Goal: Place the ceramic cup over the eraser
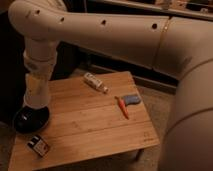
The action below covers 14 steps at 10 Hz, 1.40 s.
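While the gripper hangs over the black bowl, open or closed I cannot tell, the eraser lies well away from that bowl.

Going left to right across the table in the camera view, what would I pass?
Black bowl, with the gripper high above it → white labelled oblong object → blue block.
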Each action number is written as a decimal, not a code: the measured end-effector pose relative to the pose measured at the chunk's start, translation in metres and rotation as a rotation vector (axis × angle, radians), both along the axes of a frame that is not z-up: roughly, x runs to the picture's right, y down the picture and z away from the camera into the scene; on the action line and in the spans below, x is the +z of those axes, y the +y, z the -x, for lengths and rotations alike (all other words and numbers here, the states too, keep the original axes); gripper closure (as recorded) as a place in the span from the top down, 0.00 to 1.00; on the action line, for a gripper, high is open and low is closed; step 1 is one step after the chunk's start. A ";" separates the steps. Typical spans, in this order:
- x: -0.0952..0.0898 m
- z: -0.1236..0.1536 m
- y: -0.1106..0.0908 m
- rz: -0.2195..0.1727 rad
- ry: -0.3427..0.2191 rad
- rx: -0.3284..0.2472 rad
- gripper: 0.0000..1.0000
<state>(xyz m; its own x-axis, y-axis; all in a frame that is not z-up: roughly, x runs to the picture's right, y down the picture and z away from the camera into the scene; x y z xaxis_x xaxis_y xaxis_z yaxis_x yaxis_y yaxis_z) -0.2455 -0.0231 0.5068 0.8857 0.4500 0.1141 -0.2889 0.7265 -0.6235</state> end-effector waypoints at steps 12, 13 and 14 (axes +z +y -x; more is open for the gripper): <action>0.000 0.067 0.113 -0.010 -0.131 -0.218 0.00; 0.011 0.068 0.119 0.002 -0.135 -0.217 0.00; 0.018 0.070 0.122 0.011 -0.139 -0.216 0.00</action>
